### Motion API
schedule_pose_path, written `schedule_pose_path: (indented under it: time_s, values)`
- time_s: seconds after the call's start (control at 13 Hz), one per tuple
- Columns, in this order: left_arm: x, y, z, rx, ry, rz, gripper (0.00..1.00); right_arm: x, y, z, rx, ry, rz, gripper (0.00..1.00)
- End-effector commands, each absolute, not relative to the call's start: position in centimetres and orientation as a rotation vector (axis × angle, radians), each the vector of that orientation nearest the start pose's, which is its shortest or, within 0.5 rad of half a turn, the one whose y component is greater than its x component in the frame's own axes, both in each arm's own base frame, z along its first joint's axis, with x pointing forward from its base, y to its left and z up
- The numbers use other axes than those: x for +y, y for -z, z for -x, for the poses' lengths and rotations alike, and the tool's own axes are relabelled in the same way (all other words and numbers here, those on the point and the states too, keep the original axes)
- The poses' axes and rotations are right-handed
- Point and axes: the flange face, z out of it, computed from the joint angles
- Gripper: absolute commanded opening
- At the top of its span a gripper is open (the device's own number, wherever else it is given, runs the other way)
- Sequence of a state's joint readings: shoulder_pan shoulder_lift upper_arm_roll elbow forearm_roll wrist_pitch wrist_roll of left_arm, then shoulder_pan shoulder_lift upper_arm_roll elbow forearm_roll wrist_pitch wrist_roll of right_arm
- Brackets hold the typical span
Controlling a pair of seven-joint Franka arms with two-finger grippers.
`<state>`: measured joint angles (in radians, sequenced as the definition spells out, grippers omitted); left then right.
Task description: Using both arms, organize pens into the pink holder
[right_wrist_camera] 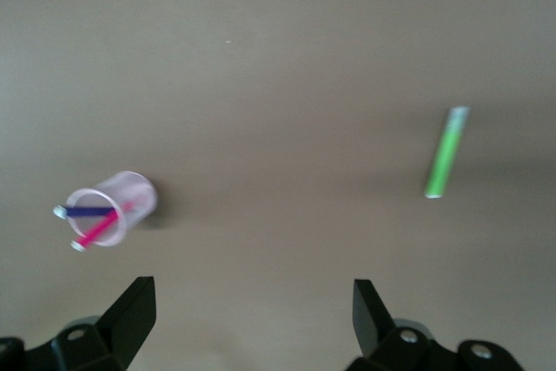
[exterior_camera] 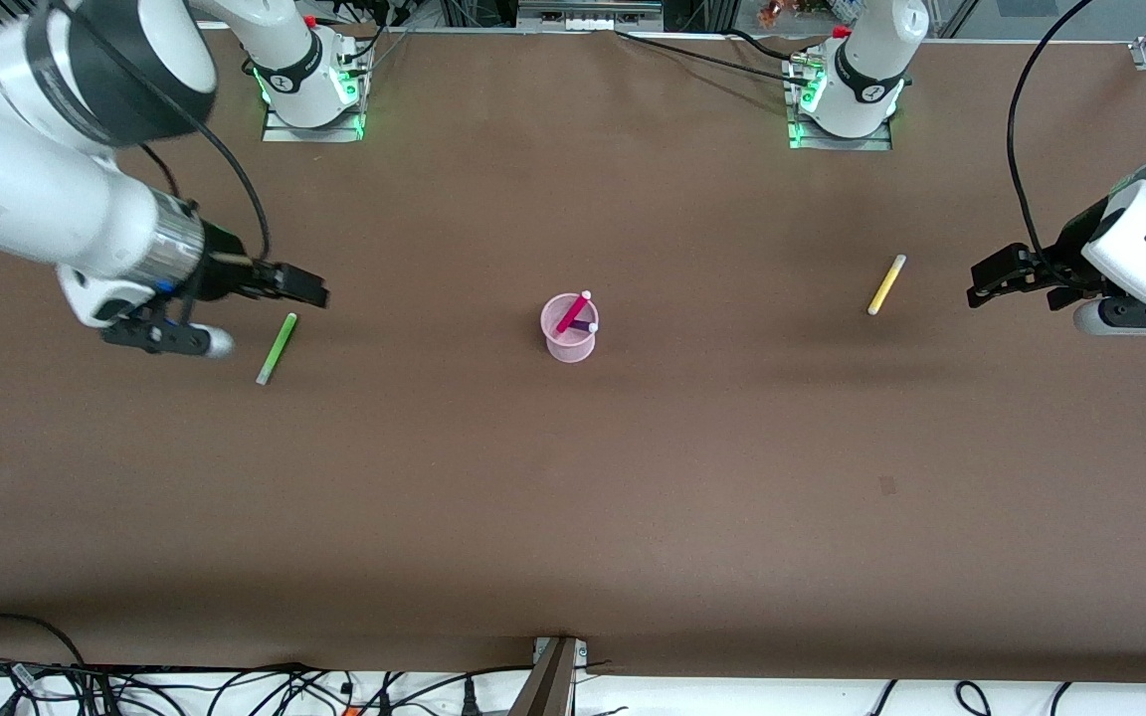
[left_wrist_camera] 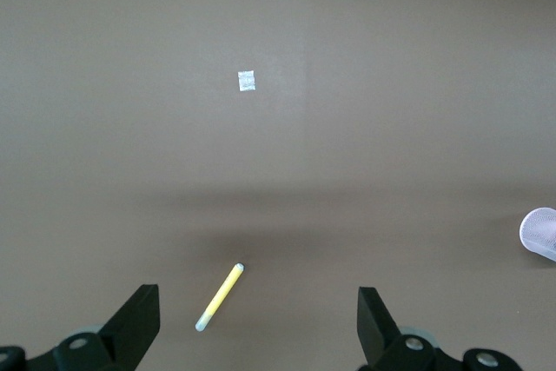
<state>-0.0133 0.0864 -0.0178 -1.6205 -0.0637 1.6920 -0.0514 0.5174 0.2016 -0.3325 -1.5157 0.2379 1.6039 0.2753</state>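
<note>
While both claws gape empty, right claw [exterior_camera: 309, 288] hangs by green pen [exterior_camera: 277, 348], left claw [exterior_camera: 981, 283] at 3 o'clock of yellow pen [exterior_camera: 886, 284]; pink holder [exterior_camera: 569, 341] mid-desk [exterior_camera: 573, 497], open room all round.

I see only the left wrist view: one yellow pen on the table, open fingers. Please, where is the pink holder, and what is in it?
Observer: The pink holder stands mid-table; the magenta pen and the purple pen are inside.
Operator: And the fourth pen?
Observer: The green pen lies toward the right arm's end of the table.
Operator: Is the right gripper busy?
Observer: No, the right gripper is open and empty, beside the green pen.
</note>
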Motion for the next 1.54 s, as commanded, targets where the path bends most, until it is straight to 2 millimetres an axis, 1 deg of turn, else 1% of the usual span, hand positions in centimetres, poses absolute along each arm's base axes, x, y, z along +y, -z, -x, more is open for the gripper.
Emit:
schedule_pose_path:
  time_s: [0.0, 0.08, 0.15, 0.23, 0.31, 0.38, 0.54, 0.69, 0.85, 1.0, 1.08, 1.23, 1.31, 1.38, 1.46]
  values:
    - [-2.3, -56.5, -58.4, -0.021, -0.026, 3.222, 1.0, 12.6, -57.6, -56.4, -0.039, -0.169, 3.083, 1.0]
    - [-2.4, -56.4, -58.4, -0.021, -0.029, 3.222, 1.0, 10.9, -58.4, -55.7, -0.08, -0.171, 3.101, 1.0]
    - [-2.4, -56.4, -58.4, -0.021, -0.029, 3.222, 1.0, 9.8, -59.1, -55.3, -0.122, -0.154, 3.107, 1.0]
    - [-2.4, -56.3, -58.4, -0.021, -0.036, 3.222, 1.0, 8.5, -59.3, -55.4, -0.172, -0.147, 3.103, 1.0]
    - [-2.5, -56.3, -58.3, -0.016, -0.039, 3.222, 1.0, 8.0, -59.5, -55.5, -0.222, -0.141, 3.098, 1.0]
    - [-2.5, -56.3, -58.3, -0.009, -0.038, 3.222, 1.0, 7.5, -59.5, -55.8, -0.21, -0.127, 3.096, 1.0]
    - [-2.2, -56.2, -58.4, 0.033, -0.036, 3.221, 1.0, 7.3, -59.4, -56.3, -0.2, -0.12, 3.092, 1.0]
    - [-2.1, -56.2, -58.4, 0.103, -0.04, 3.219, 1.0, 7.4, -59.5, -56.3, -0.213, -0.117, 3.099, 1.0]
    - [-1.9, -56.0, -58.4, 0.107, -0.045, 3.209, 1.0, 7.3, -59.8, -56.4, -0.208, -0.105, 3.092, 1.0]
    - [-1.7, -56.0, -58.3, 0.139, -0.055, 3.127, 1.0, 7.3, -60.0, -56.4, -0.211, -0.103, 3.096, 1.0]
    - [-1.7, -56.0, -58.3, 0.144, -0.058, 3.124, 1.0, 7.2, -60.3, -56.4, -0.214, -0.093, 3.098, 1.0]
    - [-1.6, -56.2, -58.0, 0.239, -0.099, 3.119, 1.0, 6.5, -60.5, -56.7, -0.198, -0.082, 3.104, 1.0]
    - [-1.6, -56.2, -58.0, 0.252, -0.099, 3.118, 1.0, 6.4, -60.7, -57.0, -0.187, -0.069, 3.103, 1.0]
    - [-1.6, -56.1, -58.0, 0.249, -0.102, 3.119, 1.0, 6.3, -60.3, -57.2, -0.183, -0.087, 3.108, 1.0]
    - [-1.5, -56.1, -58.1, 0.247, -0.102, 3.119, 1.0, 6.0, -60.5, -57.1, -0.176, -0.088, 3.106, 1.0]
